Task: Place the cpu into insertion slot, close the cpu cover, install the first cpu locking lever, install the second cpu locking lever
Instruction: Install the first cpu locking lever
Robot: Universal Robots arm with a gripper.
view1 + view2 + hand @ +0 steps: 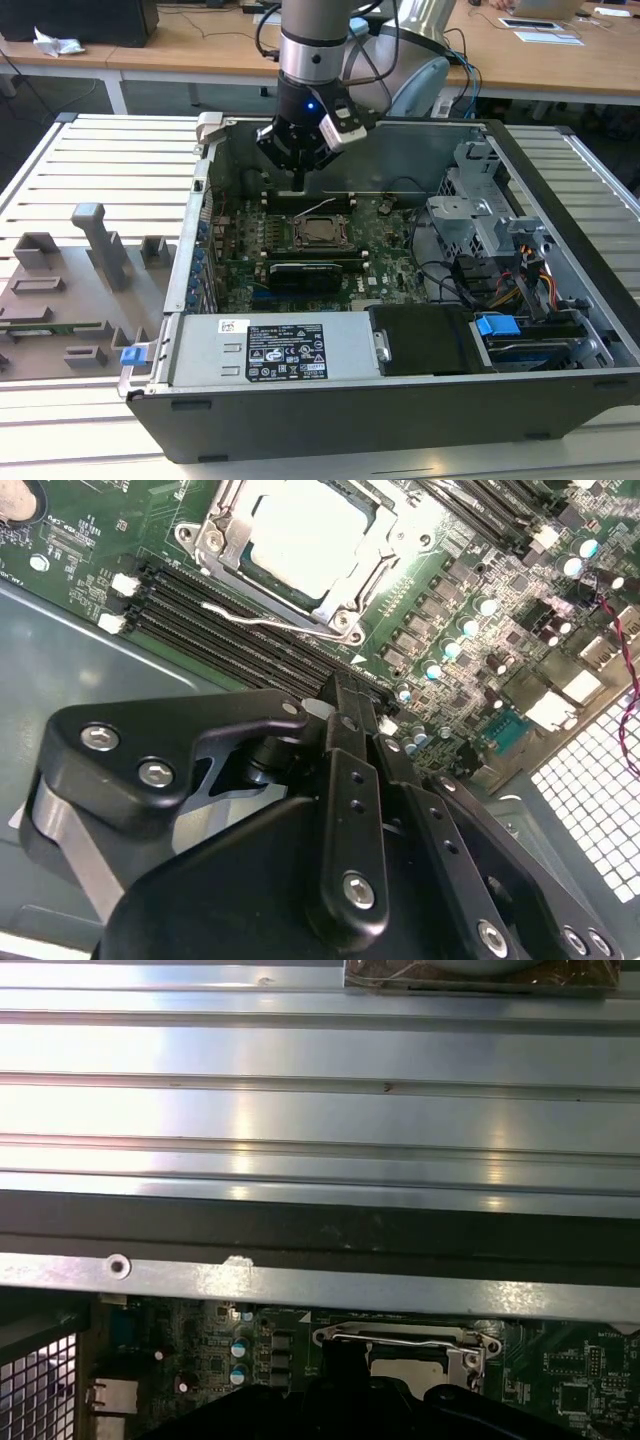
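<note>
The gripper (345, 715) hangs with its fingers pressed together, holding nothing. From it, in the second wrist view, the cpu (312, 535) lies at twelve o'clock, seated in the slot (222, 542) under the cover (345, 598), lever wire (262, 620) between.

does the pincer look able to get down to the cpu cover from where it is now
Probably yes. The pincer hangs over the open case just behind the cpu cover, and nothing stands between them; the cover lies flat around the cpu.
</note>
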